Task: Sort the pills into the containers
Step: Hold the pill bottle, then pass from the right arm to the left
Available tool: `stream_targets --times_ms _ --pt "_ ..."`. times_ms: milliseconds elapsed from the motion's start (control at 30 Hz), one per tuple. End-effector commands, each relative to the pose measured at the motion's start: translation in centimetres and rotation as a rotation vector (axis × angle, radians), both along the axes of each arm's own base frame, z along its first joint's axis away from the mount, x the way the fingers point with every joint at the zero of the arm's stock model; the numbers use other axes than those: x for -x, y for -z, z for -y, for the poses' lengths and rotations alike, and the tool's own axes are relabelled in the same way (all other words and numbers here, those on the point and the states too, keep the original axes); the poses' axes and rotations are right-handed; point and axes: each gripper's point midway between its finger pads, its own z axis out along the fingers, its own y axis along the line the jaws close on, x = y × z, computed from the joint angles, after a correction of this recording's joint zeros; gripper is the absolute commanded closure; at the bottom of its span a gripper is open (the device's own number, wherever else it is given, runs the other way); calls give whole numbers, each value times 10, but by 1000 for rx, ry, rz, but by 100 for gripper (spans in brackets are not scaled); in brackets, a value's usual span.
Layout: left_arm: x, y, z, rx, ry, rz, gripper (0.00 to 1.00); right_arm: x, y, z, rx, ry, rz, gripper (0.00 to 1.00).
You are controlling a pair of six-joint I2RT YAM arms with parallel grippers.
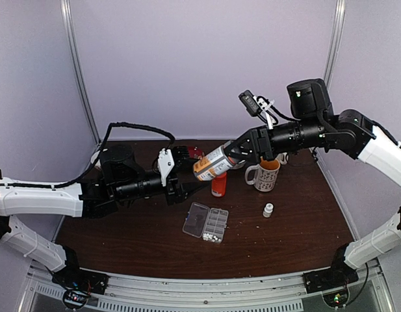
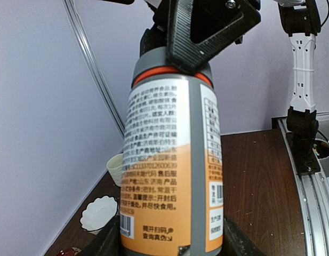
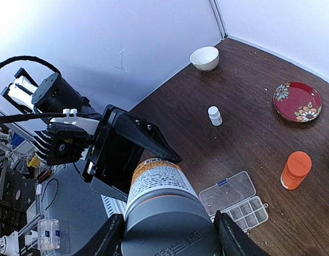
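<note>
A large orange-and-white labelled bottle (image 1: 212,164) with a grey cap hangs tilted above the table, between both arms. My right gripper (image 1: 238,153) is shut on the grey cap (image 3: 169,234). My left gripper (image 1: 181,174) is closed on the bottle's base, and in the left wrist view its dark fingers (image 2: 106,241) press against both sides of the base. The clear pill organizer (image 1: 195,218) lies open on the table below, lid flipped left, also seen as the organizer (image 3: 228,193) in the right wrist view. A few white pills (image 1: 211,238) lie in its near compartments.
An orange bottle (image 1: 219,186) stands behind the organizer, a small white bottle (image 1: 268,210) to its right, and a mug (image 1: 265,175) further back. A red plate (image 3: 297,101) and a white bowl (image 3: 205,57) sit toward the back left, and a paper cup toward the back right.
</note>
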Motion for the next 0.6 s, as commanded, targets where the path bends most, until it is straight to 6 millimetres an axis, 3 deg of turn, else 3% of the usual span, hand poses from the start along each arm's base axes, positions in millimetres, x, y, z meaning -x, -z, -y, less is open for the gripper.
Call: stream_targets --times_ms 0,200,300,467,567 --pt "11 -26 5 78 66 7 61 14 -18 -4 -31 -97 66 77" --pt "42 -31 14 74 264 -73 72 26 -16 -5 -12 -214 175 78" --pt "52 -33 13 72 315 -93 76 37 -15 -3 4 -311 303 83" --pt "59 -33 11 74 356 -112 81 43 -13 -4 12 -411 516 87" --pt "57 -33 13 71 353 -127 87 38 -20 -11 16 -421 539 88"
